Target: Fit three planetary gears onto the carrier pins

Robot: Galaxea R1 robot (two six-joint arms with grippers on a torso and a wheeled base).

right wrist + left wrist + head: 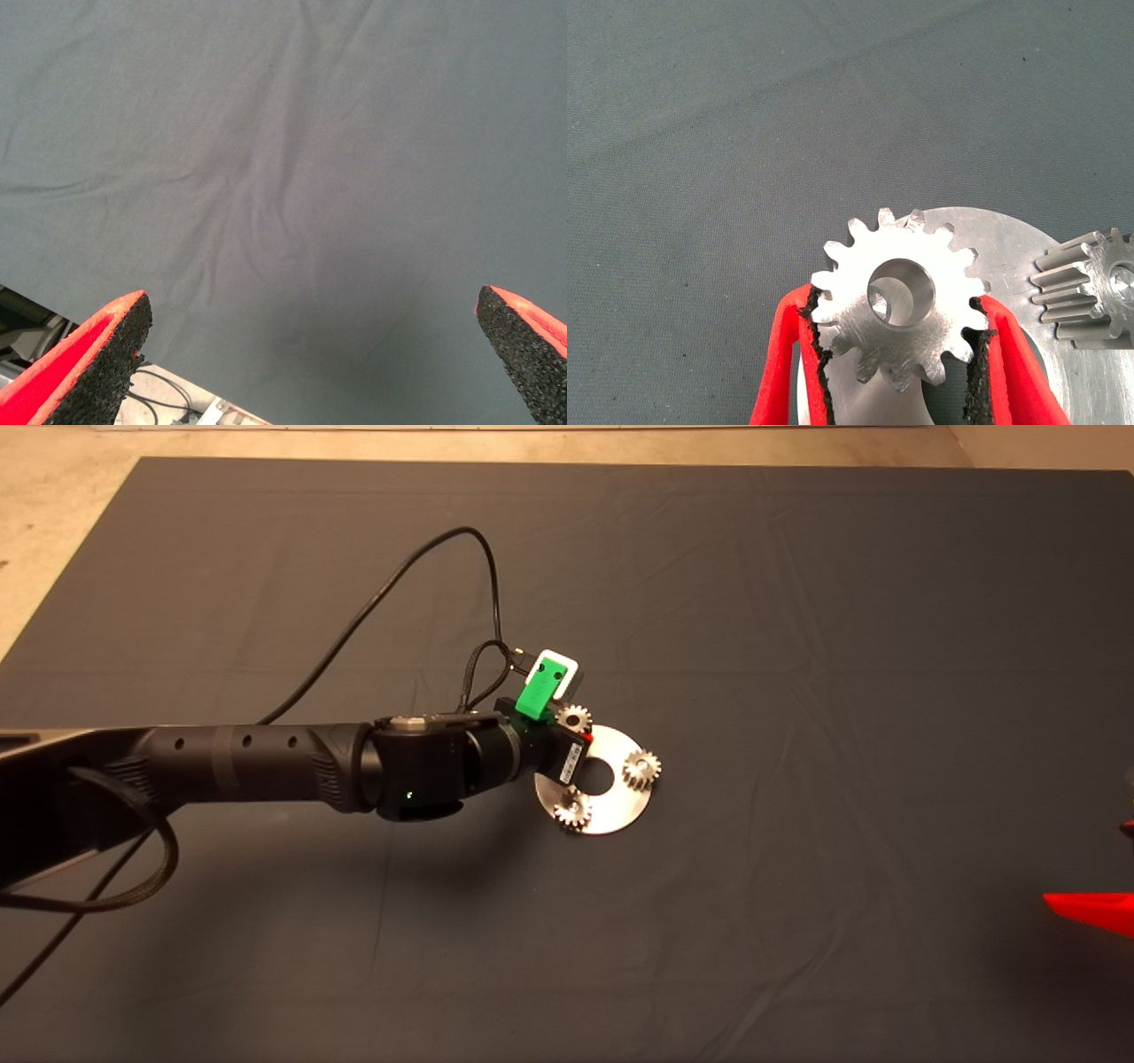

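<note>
Planetary gears (641, 767) are sitting on the disc (620, 806), two of them on pins; the left tool (899, 354) is pinching the third gear (899, 297) over the disc's far edge (right tool (310, 354) is gaping wide, idling over the bench's mat (797, 646))

Your left arm (257, 766) reaches in from nine o'clock, stretched almost level toward the centre of the worktop, wrist bent down at its end. Its left pincer (897, 341) is clamped on a planetary gear (899, 297), both pads (977, 354) pressed against the teeth. Your right pincer (310, 354) waits at four o'clock, fingers (97, 350) spread wide, gripping nothing.
</note>
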